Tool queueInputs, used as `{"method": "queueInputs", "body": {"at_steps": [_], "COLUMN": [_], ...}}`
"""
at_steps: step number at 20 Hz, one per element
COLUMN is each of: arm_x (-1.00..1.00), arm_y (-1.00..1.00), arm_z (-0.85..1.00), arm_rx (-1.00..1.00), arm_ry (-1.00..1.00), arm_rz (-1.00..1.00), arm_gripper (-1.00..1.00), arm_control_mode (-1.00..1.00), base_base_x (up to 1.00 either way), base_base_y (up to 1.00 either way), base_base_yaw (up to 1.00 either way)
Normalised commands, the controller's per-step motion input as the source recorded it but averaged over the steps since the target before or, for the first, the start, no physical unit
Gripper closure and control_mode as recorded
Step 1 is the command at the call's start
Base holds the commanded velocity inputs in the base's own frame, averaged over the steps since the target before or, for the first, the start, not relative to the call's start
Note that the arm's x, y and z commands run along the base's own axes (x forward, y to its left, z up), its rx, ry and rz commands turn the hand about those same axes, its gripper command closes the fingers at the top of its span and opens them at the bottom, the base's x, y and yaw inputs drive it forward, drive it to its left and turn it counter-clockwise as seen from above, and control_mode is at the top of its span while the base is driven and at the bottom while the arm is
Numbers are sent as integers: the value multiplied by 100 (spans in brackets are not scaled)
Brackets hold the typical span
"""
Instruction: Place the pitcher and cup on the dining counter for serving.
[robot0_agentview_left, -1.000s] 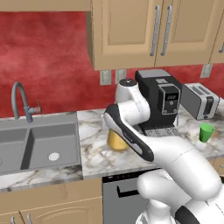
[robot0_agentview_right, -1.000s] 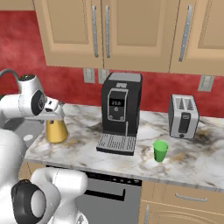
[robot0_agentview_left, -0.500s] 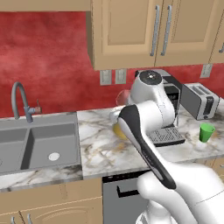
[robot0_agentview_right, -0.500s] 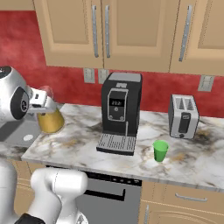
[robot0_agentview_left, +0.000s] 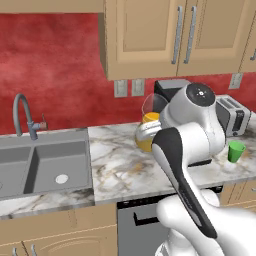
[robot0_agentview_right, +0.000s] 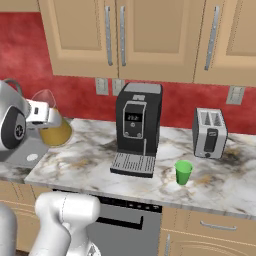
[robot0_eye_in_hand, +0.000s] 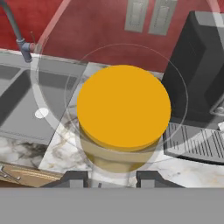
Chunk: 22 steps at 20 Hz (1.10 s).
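Orange-yellow liquid fills the lower part of the clear glass pitcher (robot0_eye_in_hand: 124, 107), which hangs in the gripper (robot0_eye_in_hand: 112, 178) above the marble counter (robot0_agentview_right: 90, 162) between the sink (robot0_agentview_left: 42, 165) and the black coffee machine (robot0_agentview_right: 137, 127), its two dark fingers (robot0_eye_in_hand: 72, 178) closed against the glass about halfway up its side. The small green cup (robot0_agentview_right: 183, 172) stands on that counter, in front of the toaster (robot0_agentview_right: 210, 132) and right of the coffee machine's drip tray. Smooth glass held by a narrow pinch could slip or swing during the carry to the dining counter, a tilt could slosh the liquid over the rim, and a wide turn could knock it against the coffee machine just beside it.
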Motion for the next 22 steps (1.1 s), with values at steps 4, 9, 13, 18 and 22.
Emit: {"method": "queueInputs", "body": {"at_steps": [4, 9, 13, 18, 22], "arm_x": [-3, 0, 0, 0, 0], "arm_y": [0, 0, 0, 0, 0], "arm_z": [0, 0, 0, 0, 0], "arm_rx": [0, 0, 0, 0, 0], "arm_ry": [0, 0, 0, 0, 0], "arm_rz": [0, 0, 0, 0, 0], "arm_gripper": [100, 100, 100, 100, 100], "arm_control_mode": [100, 100, 100, 100, 100], "base_base_x": [-6, -45, -62, -61, -59], "base_base_y": [-1, 0, 0, 0, 0], "base_base_yaw": [0, 23, 46, 64, 73]}}
